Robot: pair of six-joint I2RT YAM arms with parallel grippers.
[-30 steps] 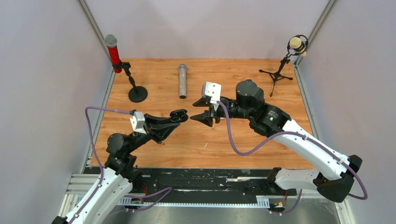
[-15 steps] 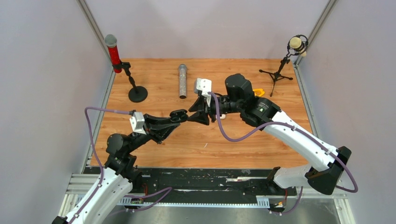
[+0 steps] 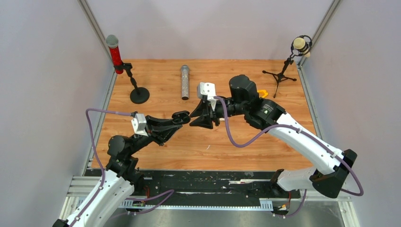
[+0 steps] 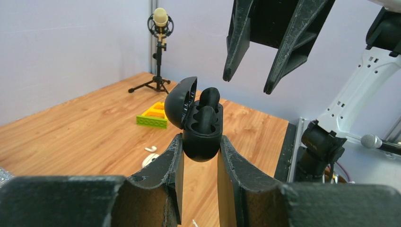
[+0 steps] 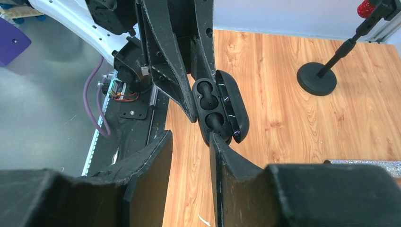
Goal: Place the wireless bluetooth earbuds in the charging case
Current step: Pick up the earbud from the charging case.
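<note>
My left gripper (image 4: 198, 142) is shut on a black charging case (image 4: 202, 137), held above the table with its lid (image 4: 181, 101) open. One rounded black earbud (image 4: 209, 96) stands partly out of a slot. In the right wrist view the case (image 5: 208, 106) shows an earbud (image 5: 213, 122) in each slot. My right gripper (image 5: 189, 137) is partly open, one fingertip at one earbud; it hangs just over the case (image 4: 247, 84). In the top view the grippers meet, left (image 3: 182, 117), right (image 3: 198, 119). A white earbud (image 4: 151, 148) lies beside a white case (image 4: 148, 161).
A red microphone on a round-based stand (image 3: 139, 95) stands back left, a silver microphone (image 3: 185, 82) lies at the back, and a tripod microphone (image 3: 282, 73) stands back right. A green and yellow brick (image 4: 153, 116) lies on the table. A thin white sliver (image 3: 207, 147) lies nearer.
My right arm has moved slightly left, and its partly closed fingers are at the case in my left gripper. The left arm and the case have not moved.
</note>
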